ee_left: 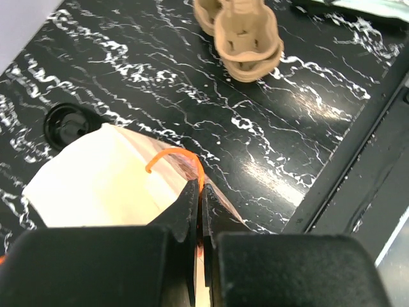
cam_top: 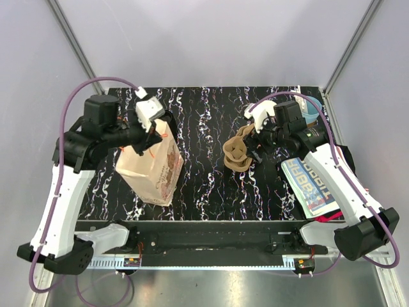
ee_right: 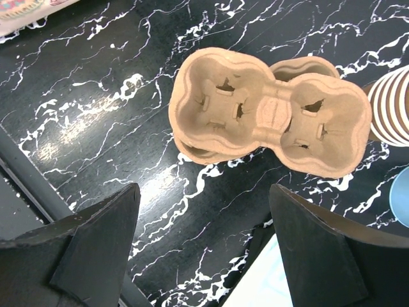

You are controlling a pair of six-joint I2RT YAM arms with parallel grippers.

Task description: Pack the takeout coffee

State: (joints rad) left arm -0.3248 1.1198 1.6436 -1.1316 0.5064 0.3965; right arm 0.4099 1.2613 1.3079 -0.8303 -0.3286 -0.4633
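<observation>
Two arms reach over a black, white-veined desk (cam_top: 211, 115). The left gripper (cam_top: 152, 130) sits at the upper left of the top view, its jaws pressed together on the orange handle of a brown paper bag (cam_top: 152, 169), which stands tilted beneath it. From the left wrist, the left gripper (ee_left: 199, 192) is seen pinching the bag's thin orange handle (ee_left: 174, 155), and the bag's pale inside (ee_left: 96, 185) fills the lower left of that frame.

Of the takeout coffee (ee_left: 67, 125), only a round black lid shows, at the left edge of the left wrist view, on the desk just beyond the bag's mouth. The cup under it cannot be made out there, but in the top view it shows partly, just behind the bag.

The right gripper (cam_top: 254, 129) hangs right of centre with its jaws spread wide and nothing between them. In the right wrist view, the right gripper (ee_right: 203, 192) is above a stack of moulded tan cup carriers (ee_right: 268, 112). At that frame's right edge are a stack of nested paper cups (ee_right: 391, 105) and, below it, a light blue cup (ee_right: 402, 204).
</observation>
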